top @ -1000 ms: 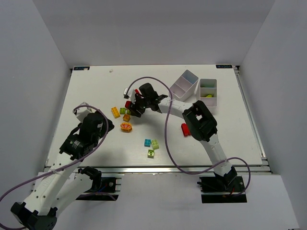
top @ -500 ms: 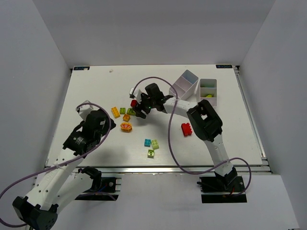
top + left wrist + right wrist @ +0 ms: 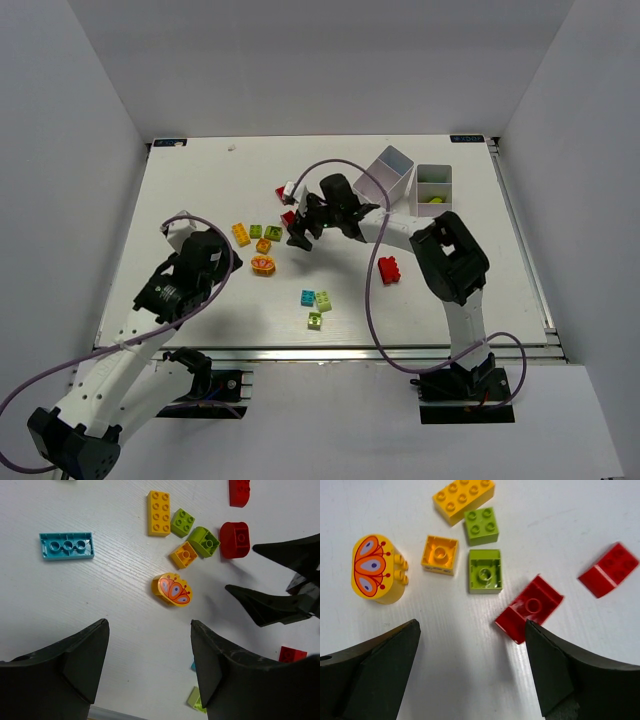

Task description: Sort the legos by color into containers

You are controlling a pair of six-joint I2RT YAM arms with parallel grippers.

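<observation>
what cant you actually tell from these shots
- Top external: the yellowish bit in the right container is too small to name.
- Left wrist: the top red brick is cut off by the frame edge; the lime brick sits half behind a jaw of the left gripper.
- Right wrist: neither container is in frame, so their contents are unseen there.

White table top [image 3: 190, 190] is enclosed by plain grey walls [image 3: 320, 60], is edged by an aluminium rail [image 3: 330, 352] along the near side, and dark tags [image 3: 168, 142] are seen at both far corners
</observation>
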